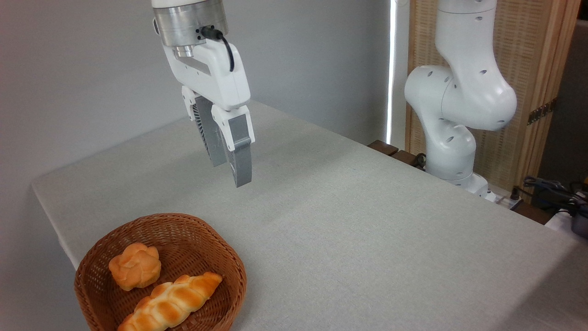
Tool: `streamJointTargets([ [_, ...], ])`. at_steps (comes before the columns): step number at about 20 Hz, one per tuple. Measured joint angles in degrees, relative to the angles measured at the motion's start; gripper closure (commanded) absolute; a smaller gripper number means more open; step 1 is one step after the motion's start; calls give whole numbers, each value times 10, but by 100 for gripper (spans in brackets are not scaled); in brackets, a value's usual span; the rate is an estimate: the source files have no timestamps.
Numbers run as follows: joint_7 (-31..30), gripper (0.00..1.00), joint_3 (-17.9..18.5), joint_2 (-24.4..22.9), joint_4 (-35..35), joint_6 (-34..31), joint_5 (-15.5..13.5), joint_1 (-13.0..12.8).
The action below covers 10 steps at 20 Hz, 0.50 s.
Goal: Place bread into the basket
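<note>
While the gripper (231, 170) hangs in the air well above and behind the basket (202, 232), its jaws stand wide open with nothing between them. Inside the basket, the bread (172, 301) lies along the near side, one pointed end toward the right wall. Just behind it in the basket sits a small round bun (135, 266).

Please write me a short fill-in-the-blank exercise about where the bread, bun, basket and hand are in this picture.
1. The bread lies in the ___.
2. The round bun lies ___ the basket too.
3. The hand holds ___.
4. The hand hangs ___ the table.

Missing words: basket; in; nothing; above
</note>
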Motion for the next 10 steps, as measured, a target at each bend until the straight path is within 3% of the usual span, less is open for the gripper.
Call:
streamJointTargets([
  [4, -6, 0, 7, 0, 0, 0, 0, -5],
  [10, -6, 0, 55, -5, 0, 0, -1, -36],
])
